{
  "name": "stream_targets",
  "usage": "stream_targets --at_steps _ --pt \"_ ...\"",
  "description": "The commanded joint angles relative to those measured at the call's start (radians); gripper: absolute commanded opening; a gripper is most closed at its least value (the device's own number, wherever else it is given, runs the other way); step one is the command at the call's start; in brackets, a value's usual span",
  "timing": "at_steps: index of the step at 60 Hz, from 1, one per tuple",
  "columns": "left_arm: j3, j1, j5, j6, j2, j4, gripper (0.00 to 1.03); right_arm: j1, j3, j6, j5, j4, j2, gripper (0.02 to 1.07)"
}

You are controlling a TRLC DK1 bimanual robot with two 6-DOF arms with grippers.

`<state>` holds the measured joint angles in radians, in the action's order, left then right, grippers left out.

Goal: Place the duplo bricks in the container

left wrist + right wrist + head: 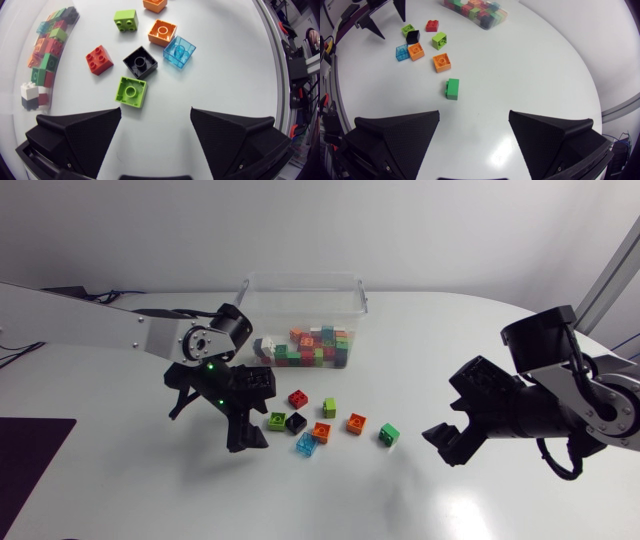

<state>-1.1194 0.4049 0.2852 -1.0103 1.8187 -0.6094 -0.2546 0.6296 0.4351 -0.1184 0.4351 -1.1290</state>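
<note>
Left fingers (246,438) are spread wide with nothing between them, sitting left of centre in the head view, just left of the loose bricks on the white worktop (150,500). In the left wrist view the same fingers (80,135) frame a bare patch of worktop, and a lime brick (131,91) lies just ahead of the gap, not touched by either finger. A black brick (140,62) sits just beyond it, with a red brick (99,59) to one side and a clear blue brick (179,50) to the other. An orange brick (162,32) lies against the blue one, and a second lime brick (126,20) lies farther ahead.

Right fingers (441,435) are also parted and empty, at the right of the head view, near a dark green brick (389,435) that lies apart from the rest at the right end of the scatter. In the right wrist view these fingers (395,140) are open over bare worktop, and the dark green brick (452,88) lies ahead of the gap, with a second orange brick (441,61) beyond it.

A clear container (300,290) stands at the upper centre of the head view, behind the loose bricks. It already holds a heap of mixed bricks (305,347) packed along its near wall. Eight bricks lie loose on the worktop below it in the frame.
</note>
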Motion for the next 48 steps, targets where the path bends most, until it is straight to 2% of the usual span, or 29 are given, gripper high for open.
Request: stream_targets --at_steps 1,6,26,36,39,45,48 --pt "-0.076 -0.011 0.034 -0.079 0.051 -0.038 0.94 -0.003 0.035 0.037 -0.033 0.014 -0.051 1.0" --pt "-0.125 -0.012 0.045 -0.117 0.097 -0.075 0.93 0.008 0.064 0.034 -0.067 0.025 -0.104 1.0" --pt "-0.241 -0.028 0.057 -0.177 0.235 -0.102 0.91 0.002 0.087 0.047 -0.095 -0.006 -0.186 1.0" --pt "-0.289 -0.021 0.058 -0.209 0.291 -0.164 0.74 -0.005 0.091 0.048 -0.096 -0.038 -0.232 0.96" --pt "-0.303 -0.021 0.058 -0.214 0.304 -0.184 0.73 -0.006 0.093 0.048 -0.096 -0.05 -0.253 0.96" --pt "-0.35 -0.021 0.06 -0.214 0.34 -0.248 0.62 -0.015 0.108 0.033 -0.096 -0.064 -0.301 0.96" --pt "-0.365 -0.023 0.06 -0.218 0.349 -0.271 0.6 -0.025 0.116 0.024 -0.093 -0.067 -0.321 0.95"
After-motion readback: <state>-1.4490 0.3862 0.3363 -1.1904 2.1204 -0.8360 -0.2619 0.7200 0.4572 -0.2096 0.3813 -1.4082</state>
